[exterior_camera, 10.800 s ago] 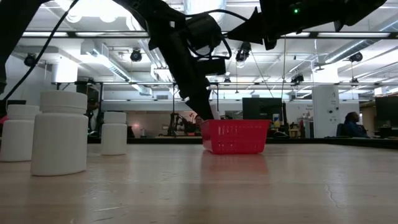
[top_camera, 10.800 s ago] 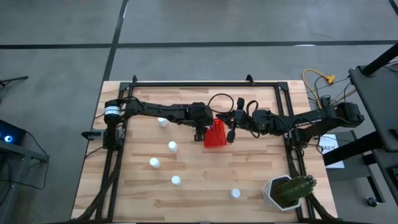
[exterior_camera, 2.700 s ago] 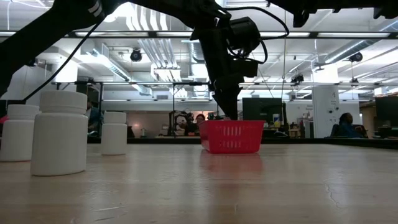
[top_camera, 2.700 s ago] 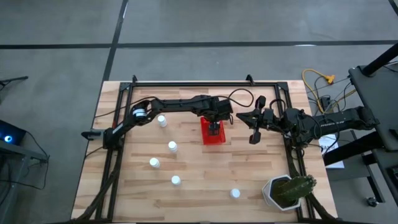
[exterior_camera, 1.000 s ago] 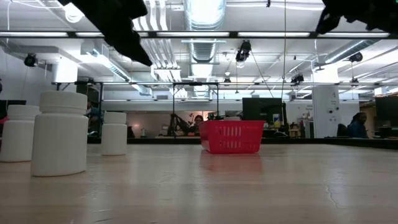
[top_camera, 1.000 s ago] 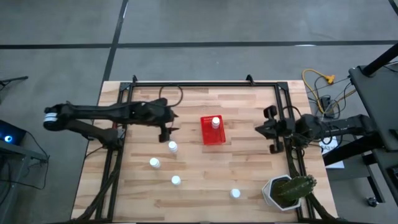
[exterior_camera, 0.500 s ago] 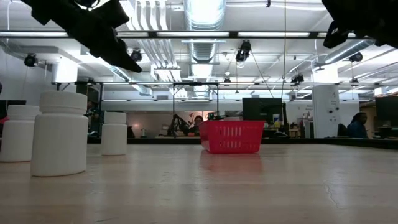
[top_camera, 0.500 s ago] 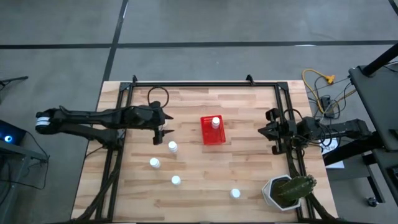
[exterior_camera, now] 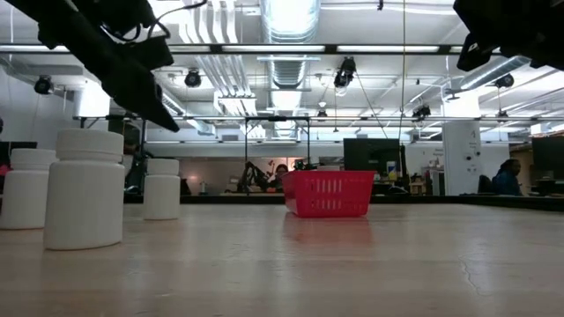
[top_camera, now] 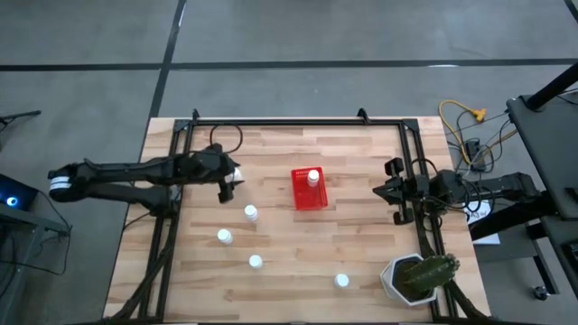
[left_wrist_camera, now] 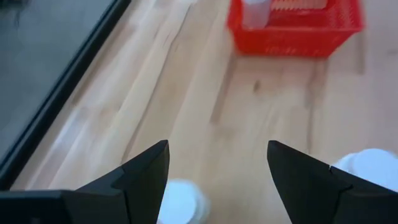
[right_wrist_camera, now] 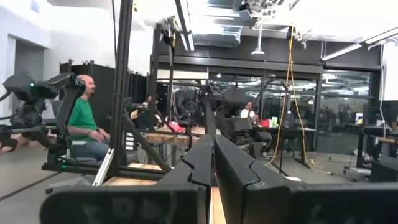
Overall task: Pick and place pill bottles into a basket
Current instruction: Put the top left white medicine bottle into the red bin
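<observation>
The red basket (top_camera: 310, 190) stands mid-table with one white pill bottle (top_camera: 313, 177) upright inside it. Several more pill bottles stand on their bases on the wood: (top_camera: 250, 213), (top_camera: 223, 236), (top_camera: 256, 262), (top_camera: 341, 281). My left gripper (top_camera: 225, 183) hovers open over the table's left part, slanting down and toward the basket. In the left wrist view a bottle cap (left_wrist_camera: 181, 202) shows just below its left finger and another (left_wrist_camera: 371, 169) off to the side. My right gripper (top_camera: 397, 192) waits shut at the table's right edge, raised.
A white pot with a green plant (top_camera: 417, 278) stands at the near right corner. A black metal frame (top_camera: 289, 121) runs along the table's far and side edges. Bare wood lies between the left bottles and the basket (left_wrist_camera: 294, 29).
My left gripper, open throughout, has drawn back from the basket toward the table's left edge and has risen higher, ending above the far-left bottle. The bottles and the basket have stayed in place.
</observation>
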`<action>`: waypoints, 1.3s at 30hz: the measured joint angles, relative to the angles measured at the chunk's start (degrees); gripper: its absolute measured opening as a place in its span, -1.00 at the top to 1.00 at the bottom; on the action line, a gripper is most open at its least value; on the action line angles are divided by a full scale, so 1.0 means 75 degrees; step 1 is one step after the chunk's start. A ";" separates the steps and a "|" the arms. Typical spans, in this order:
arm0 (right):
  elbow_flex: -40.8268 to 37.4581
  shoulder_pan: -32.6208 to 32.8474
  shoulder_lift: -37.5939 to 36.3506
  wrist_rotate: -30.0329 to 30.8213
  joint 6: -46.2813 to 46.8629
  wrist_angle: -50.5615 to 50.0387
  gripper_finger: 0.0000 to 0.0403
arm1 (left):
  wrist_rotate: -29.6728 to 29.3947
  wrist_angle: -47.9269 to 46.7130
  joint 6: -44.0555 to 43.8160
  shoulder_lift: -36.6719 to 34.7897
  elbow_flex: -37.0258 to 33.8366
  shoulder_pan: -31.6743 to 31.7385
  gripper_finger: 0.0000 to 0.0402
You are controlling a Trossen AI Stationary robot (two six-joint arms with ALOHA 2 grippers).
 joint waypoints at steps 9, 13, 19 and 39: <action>0.0000 0.0000 0.0003 0.0000 0.0146 -0.0001 0.96 | 0.0173 -0.1819 -0.0154 0.0375 0.0766 0.0704 -0.26; 0.0000 0.0000 0.0009 -0.0001 0.0031 0.0002 0.96 | 0.0491 -0.2398 -0.0131 0.1013 0.1264 0.0981 -0.26; 0.0000 0.0003 0.0009 -0.0006 0.0041 0.0002 0.96 | 0.0948 -0.3015 0.0207 0.2211 0.2193 0.1220 -0.26; 0.0003 0.0000 0.0012 -0.0003 0.0059 0.0005 0.96 | 0.1080 -0.4015 0.0549 0.3832 0.2930 0.1936 -0.26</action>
